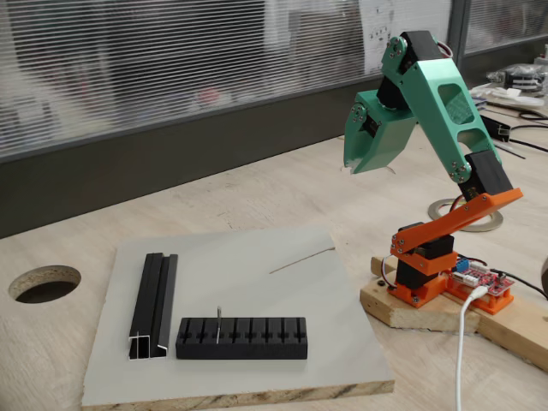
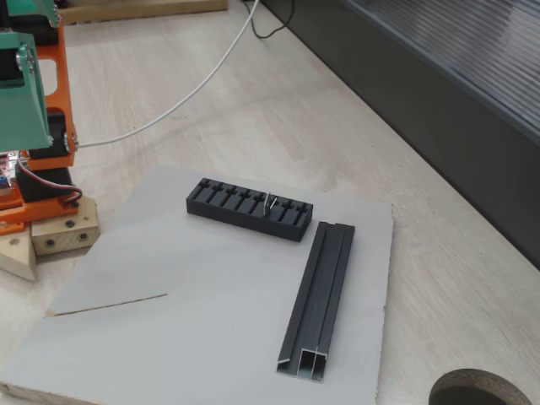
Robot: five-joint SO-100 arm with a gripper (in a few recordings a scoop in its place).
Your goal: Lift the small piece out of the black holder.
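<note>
a pale wooden worktop [image 1: 257, 193] with a round hole [image 1: 44, 283] cut through it carries a grey board [image 1: 257, 342]. behind runs a dark low wall [image 1: 171, 175] under see-through ribbed panels. daylight is soft and even.

Front view low; opposite view high (both share black holder [image 1: 241, 337]).

The arm [image 1: 428, 111] is built of teal-green plastic shells joined by black servo blocks, with screws visible at the joints. Its lower link and base [image 1: 428, 257] are orange. A red circuit board [image 1: 484, 278] is mounted beside the base, from which a white cable [image 1: 462, 342] is led.
</note>
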